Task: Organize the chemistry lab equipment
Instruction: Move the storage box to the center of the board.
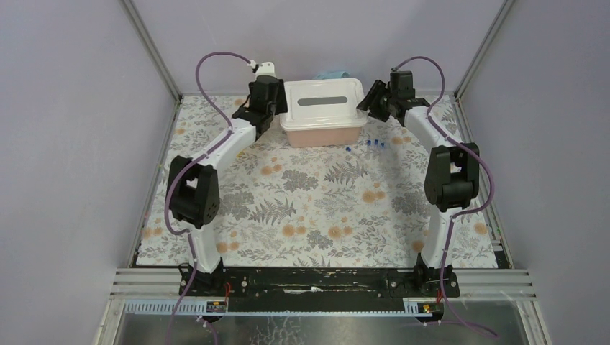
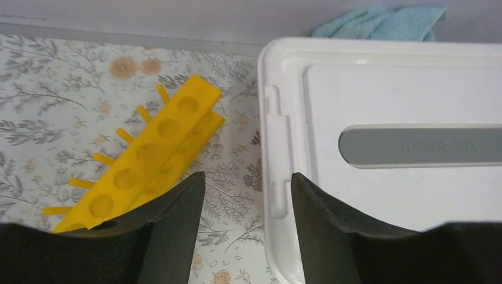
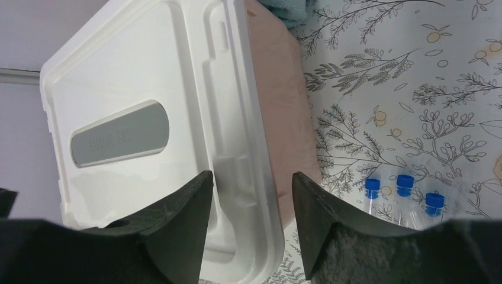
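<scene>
A white-lidded storage box (image 1: 323, 108) with a pinkish body stands at the back middle. My left gripper (image 1: 267, 115) is open and straddles the lid's left edge (image 2: 278, 148). My right gripper (image 1: 370, 100) is open and straddles the lid's right edge (image 3: 248, 148). The yellow test-tube rack (image 2: 148, 157) lies on the mat left of the box, seen clearly only in the left wrist view. Blue-capped clear tubes (image 1: 372, 144) lie on the mat right of the box, three showing in the right wrist view (image 3: 404, 188). The wire ring and the red-spouted bottle are out of view.
A light blue cloth (image 2: 382, 22) lies behind the box against the back wall. The floral mat (image 1: 316, 208) covers the table. Metal frame posts stand at the back corners, and walls close in on both sides.
</scene>
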